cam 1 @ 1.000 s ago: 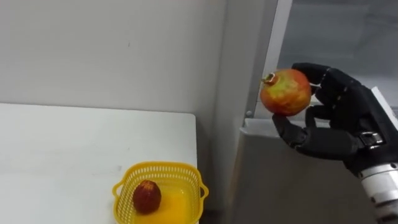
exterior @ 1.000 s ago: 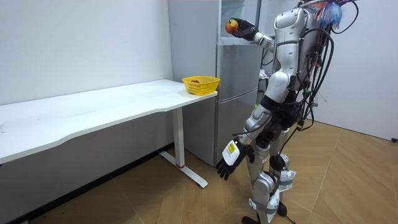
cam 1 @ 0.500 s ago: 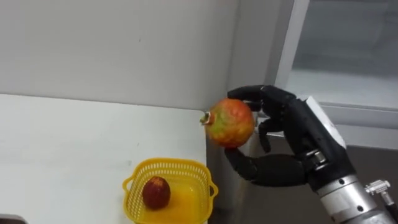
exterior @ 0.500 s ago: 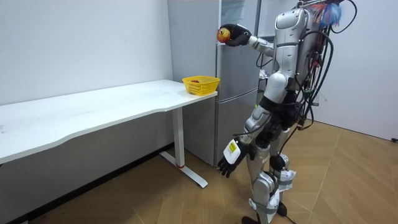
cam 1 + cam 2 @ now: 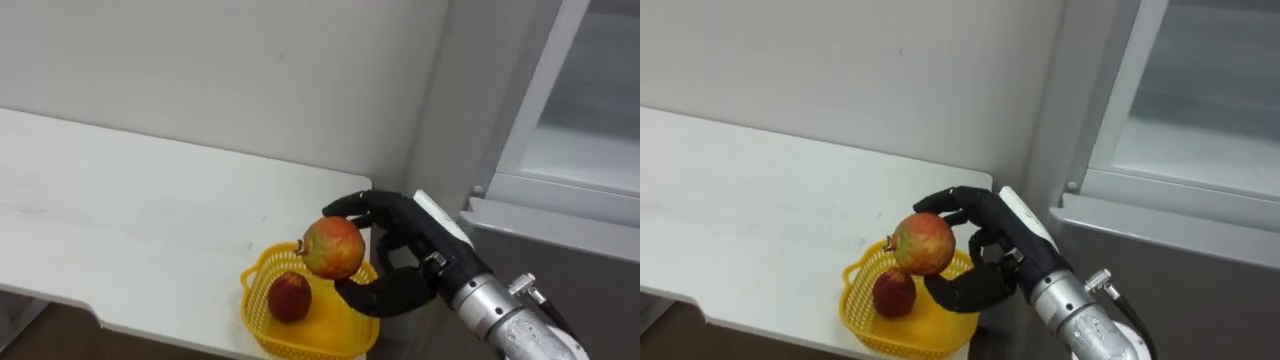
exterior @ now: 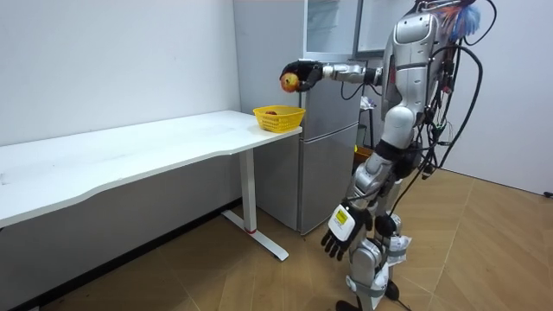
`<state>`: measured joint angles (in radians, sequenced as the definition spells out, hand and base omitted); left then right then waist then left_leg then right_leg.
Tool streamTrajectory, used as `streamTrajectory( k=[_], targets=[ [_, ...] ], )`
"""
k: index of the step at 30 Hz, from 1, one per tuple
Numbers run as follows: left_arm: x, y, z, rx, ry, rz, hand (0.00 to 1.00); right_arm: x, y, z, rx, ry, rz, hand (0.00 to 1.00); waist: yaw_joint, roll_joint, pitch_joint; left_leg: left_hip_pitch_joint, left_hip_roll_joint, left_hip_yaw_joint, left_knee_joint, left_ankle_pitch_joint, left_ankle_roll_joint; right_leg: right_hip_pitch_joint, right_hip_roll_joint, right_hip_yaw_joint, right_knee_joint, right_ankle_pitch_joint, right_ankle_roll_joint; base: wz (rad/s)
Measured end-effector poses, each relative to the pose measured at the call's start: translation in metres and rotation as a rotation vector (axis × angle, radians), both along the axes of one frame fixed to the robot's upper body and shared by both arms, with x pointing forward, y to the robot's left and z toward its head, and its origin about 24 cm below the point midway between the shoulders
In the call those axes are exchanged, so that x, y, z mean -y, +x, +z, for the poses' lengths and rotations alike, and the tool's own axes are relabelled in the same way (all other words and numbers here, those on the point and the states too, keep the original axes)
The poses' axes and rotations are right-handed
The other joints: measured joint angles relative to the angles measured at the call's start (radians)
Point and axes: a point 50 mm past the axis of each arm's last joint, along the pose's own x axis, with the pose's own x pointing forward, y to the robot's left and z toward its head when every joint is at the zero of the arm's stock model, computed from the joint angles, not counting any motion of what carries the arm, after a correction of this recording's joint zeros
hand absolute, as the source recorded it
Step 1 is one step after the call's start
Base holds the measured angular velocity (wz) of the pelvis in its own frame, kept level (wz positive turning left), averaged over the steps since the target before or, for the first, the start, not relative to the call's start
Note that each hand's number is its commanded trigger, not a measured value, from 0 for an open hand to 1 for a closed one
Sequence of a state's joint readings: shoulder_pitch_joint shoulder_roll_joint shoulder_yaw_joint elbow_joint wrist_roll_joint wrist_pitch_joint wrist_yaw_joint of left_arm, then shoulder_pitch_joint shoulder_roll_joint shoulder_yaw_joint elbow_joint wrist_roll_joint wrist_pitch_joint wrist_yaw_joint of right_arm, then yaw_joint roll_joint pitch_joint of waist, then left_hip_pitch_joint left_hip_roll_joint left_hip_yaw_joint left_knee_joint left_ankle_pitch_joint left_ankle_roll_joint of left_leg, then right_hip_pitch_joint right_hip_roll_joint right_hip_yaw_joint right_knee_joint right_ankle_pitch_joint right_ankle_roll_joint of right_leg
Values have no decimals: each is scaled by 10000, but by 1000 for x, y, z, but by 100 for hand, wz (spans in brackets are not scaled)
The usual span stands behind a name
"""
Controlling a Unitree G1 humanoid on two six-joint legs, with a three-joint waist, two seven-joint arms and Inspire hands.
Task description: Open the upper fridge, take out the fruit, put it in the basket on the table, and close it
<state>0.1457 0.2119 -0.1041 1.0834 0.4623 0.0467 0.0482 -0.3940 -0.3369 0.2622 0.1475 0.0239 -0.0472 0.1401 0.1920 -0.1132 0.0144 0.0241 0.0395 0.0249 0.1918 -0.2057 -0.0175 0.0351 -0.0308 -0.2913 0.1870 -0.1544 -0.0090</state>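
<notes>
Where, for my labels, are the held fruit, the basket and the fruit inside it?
held fruit (image 5: 333, 246): left eye view, front skin
basket (image 5: 252, 283): left eye view, left rim
fruit inside (image 5: 289, 298): left eye view, its middle

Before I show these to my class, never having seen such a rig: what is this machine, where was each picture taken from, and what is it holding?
It is a humanoid robot standing by a fridge. Two pictures come from cameras in its head, looking down; the third from a camera across the room. Its right robot hand is curled round a red-yellow fruit, held above a yellow basket at the corner of the white table. A darker red fruit lies in the basket. Its left robot hand hangs open by its leg.
</notes>
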Motion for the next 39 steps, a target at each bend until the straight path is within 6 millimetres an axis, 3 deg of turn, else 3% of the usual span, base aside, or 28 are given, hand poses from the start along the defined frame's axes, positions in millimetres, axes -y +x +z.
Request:
streamTrajectory(
  k=[3,8,9,10,17,25,32,39],
  targets=[
    [1,3,0,82,-17,-21,0,3,2,-10,-350,-337,-269,100,151,-16,66,-24,-9,-27,-4,1,0,-9,-14,-37,-11,0,1,0],
    [1,10,1,-24,-90,-88,0,6,8,-36,-1295,-1009,-630,100,355,-95,54,-61,-6,-123,-10,4,-4,-25,-22,-186,-20,-8,12,4],
    [0,10,1,-37,-108,-105,0,7,9,-38,-1399,-1092,-665,7,361,-110,44,-82,-10,-154,-9,4,-4,-25,-24,-214,-20,-9,13,12],
    [0,13,2,-13,-150,-144,0,9,10,-42,-1571,-1175,-760,0,363,-146,26,-101,-15,-195,36,4,-3,-25,-27,-237,-22,-9,14,13],
    [0,10,1,-330,-275,-98,0,12,15,-53,-2139,-1177,-1037,0,392,-186,15,-148,-25,-317,137,4,-3,52,-56,-401,-14,-13,20,7],
    [0,9,0,-428,-402,-111,0,13,15,-55,-2163,-968,-1298,0,394,-171,44,-142,-88,-322,170,2,-7,145,-112,-416,-24,-131,-7,1],
    [0,9,1,-411,-397,-85,0,14,16,-54,-2067,-935,-1475,0,358,-206,20,-193,-155,-406,303,6,2,151,-165,-439,-15,-169,18,4],
    [1,18,3,-67,-420,-182,0,15,16,-54,-2115,-696,-1518,0,353,-152,52,-196,-148,-408,296,5,2,154,-164,-546,-25,-173,25,2]
  ],
)
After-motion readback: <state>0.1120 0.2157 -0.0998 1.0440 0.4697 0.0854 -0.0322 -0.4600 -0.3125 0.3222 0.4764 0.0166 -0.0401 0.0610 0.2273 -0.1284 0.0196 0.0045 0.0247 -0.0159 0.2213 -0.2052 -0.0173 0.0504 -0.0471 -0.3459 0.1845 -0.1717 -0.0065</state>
